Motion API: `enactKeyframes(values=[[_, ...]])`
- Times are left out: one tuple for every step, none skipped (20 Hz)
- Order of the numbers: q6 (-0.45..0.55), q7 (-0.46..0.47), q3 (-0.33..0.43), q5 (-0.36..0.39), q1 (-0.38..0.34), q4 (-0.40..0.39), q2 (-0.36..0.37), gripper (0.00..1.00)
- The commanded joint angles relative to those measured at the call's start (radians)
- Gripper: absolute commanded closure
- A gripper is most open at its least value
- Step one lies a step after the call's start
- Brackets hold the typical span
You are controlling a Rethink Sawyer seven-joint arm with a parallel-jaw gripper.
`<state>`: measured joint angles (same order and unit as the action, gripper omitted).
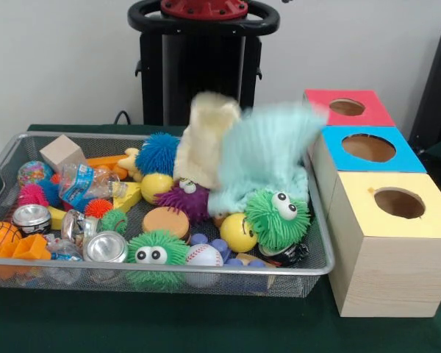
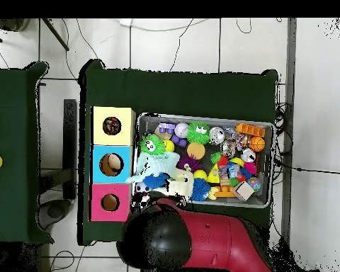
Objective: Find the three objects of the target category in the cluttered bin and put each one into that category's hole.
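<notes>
Nearest, a green googly-eyed puffball [image 1: 156,254] and baseball [image 1: 203,255] sit against the wire bin's [image 1: 317,243] near rim. Mid-bin, pale-teal [image 1: 268,151] and cream [image 1: 204,140] cloths fall, blurred; the hand is hidden, so I cannot tell its state. Risk: both cloths may land together, or one may snag neighbouring toys, close to the blue-topped box [image 1: 369,148].

- table [image 1: 206,331] with dark green cloth cover
- wire mesh bin [image 1: 320,254] sits on it, full of toys
- three wooden boxes beside bin, in a row, touching: yellow-top [image 1: 393,243], blue-top [image 1: 367,151], red-top [image 1: 348,107], one round hole each
</notes>
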<state>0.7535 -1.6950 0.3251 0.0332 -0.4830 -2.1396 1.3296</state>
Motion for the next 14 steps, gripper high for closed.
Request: enactKeyframes(values=[[-0.088,-0.141,-0.051,-0.043,-0.001,-0.063,-0.02,0.0],[-0.095,-0.138,-0.053,-0.04,0.0,-0.066,-0.026,0.0],[-0.095,-0.13,-0.053,-0.037,-0.002,-0.062,-0.032,0.0],[-0.103,-0.127,-0.053,-0.034,-0.005,-0.064,-0.038,0.0],[-0.104,-0.122,-0.055,-0.028,-0.007,-0.06,-0.041,0.0],[-0.1,-0.116,-0.056,-0.029,-0.009,-0.057,-0.041,0.0],[-0.097,-0.111,-0.058,-0.025,-0.011,-0.054,-0.042,0.0],[-0.097,-0.105,-0.06,-0.027,-0.013,-0.055,-0.041,0.0],[-0.096,-0.102,-0.062,-0.026,-0.013,-0.054,-0.04,0.0],[-0.099,-0.097,-0.063,-0.027,-0.016,-0.058,-0.04,0.0],[-0.104,-0.095,-0.065,-0.025,-0.016,-0.059,-0.041,0.0],[-0.111,-0.093,-0.066,-0.023,-0.017,-0.059,-0.046,0.0],[-0.119,-0.088,-0.066,-0.019,-0.021,-0.057,-0.052,0.0],[-0.126,-0.085,-0.066,-0.014,-0.026,-0.051,-0.062,0.0]])
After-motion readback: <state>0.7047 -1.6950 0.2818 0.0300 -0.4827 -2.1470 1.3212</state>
